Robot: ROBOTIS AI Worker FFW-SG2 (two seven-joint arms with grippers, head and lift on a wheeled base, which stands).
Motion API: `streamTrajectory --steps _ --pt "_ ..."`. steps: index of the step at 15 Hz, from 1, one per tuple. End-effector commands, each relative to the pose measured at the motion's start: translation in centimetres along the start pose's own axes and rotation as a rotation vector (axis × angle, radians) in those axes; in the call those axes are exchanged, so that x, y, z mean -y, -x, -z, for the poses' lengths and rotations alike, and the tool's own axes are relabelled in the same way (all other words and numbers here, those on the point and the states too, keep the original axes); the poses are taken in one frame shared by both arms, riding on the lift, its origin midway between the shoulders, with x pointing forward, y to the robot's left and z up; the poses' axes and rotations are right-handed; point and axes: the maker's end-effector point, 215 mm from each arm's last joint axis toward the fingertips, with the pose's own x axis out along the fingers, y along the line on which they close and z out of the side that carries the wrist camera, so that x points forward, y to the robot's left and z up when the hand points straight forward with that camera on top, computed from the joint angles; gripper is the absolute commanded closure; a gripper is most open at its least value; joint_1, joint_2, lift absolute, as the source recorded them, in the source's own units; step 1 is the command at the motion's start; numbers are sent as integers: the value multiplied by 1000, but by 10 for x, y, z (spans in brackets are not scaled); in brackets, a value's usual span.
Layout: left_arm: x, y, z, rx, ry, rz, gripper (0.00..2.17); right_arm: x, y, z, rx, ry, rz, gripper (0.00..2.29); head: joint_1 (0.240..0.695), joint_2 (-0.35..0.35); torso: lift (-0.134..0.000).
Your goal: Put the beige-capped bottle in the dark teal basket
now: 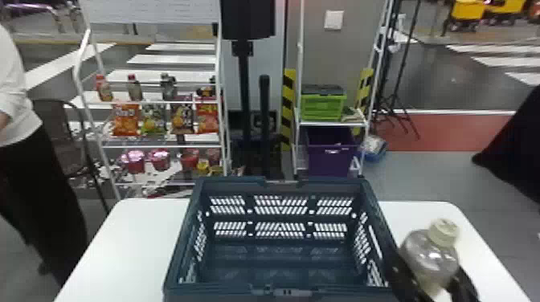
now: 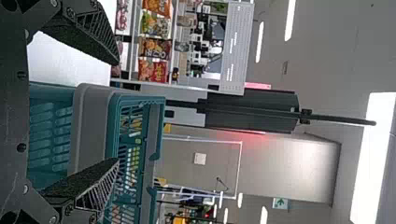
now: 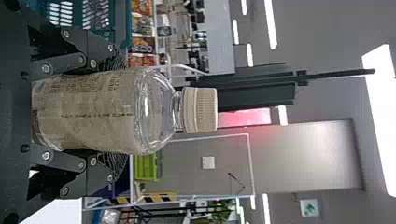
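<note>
White-topped, the counter [image 1: 132, 241] is stretching across the foreground, with a display rack [image 1: 160, 146] standing behind it on the left. That rack is carrying drink bottles [image 1: 135, 90] on its upper level, snack bags [image 1: 125, 120] below them and cups [image 1: 133, 161] lower down. To the right, another white rack [image 1: 333, 123] is holding a green crate [image 1: 323, 105] with a grey lid, while a purple bin [image 1: 329, 162] is sitting beneath it.

On the counter, the dark teal basket [image 1: 329, 182] is standing open at the top, its slotted walls and its floor showing inside. The beige-capped bottle [image 1: 430, 259] is staying outside it, near the wall on the robot's right, with its cap [image 1: 444, 232] pointing upward. Clear around the shoulder, the bottle is wearing a pale label lower down, as the right wrist view is showing.

Around that bottle, the right tool [image 1: 428, 265] is closing in a firm hold: its two black fingers are pressing on opposite sides of the body, parted by the bottle's width, and the cap is rising free above them.

In the left wrist view, the left tool [image 2: 116, 112] is hanging wide open, its fingers standing well apart and holding nothing, with part of the basket showing beyond them.
</note>
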Motion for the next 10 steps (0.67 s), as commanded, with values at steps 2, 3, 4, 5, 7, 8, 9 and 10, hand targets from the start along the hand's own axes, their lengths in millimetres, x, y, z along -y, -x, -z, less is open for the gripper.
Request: streamTrajectory --steps 2,3,4,5,7,8,9,10 --pt "-2 3 -1 6 3 -4 157 -5 -48 28 -225 15 -24 2280 499 0 0" --pt "-2 3 -1 9 3 -4 157 -7 -59 40 -307 20 -31 2280 499 0 0" --pt "-2 3 -1 10 4 -4 157 -10 -72 42 -356 31 -38 2280 499 0 0" --pt "-3 3 -1 10 4 -6 157 -14 -83 41 -388 47 -45 2280 499 0 0" --pt "-3 3 0 8 4 -8 157 -29 -101 54 -498 77 -76 2280 499 0 0" --pt "-3 3 1 8 3 -8 157 -32 -111 60 -530 94 -81 2280 499 0 0" --pt "-4 2 1 8 2 -8 157 -36 -117 72 -590 98 -92 2280 499 0 0" --pt "-4 1 0 11 3 -9 157 -40 -119 89 -672 94 -110 2280 499 0 0"
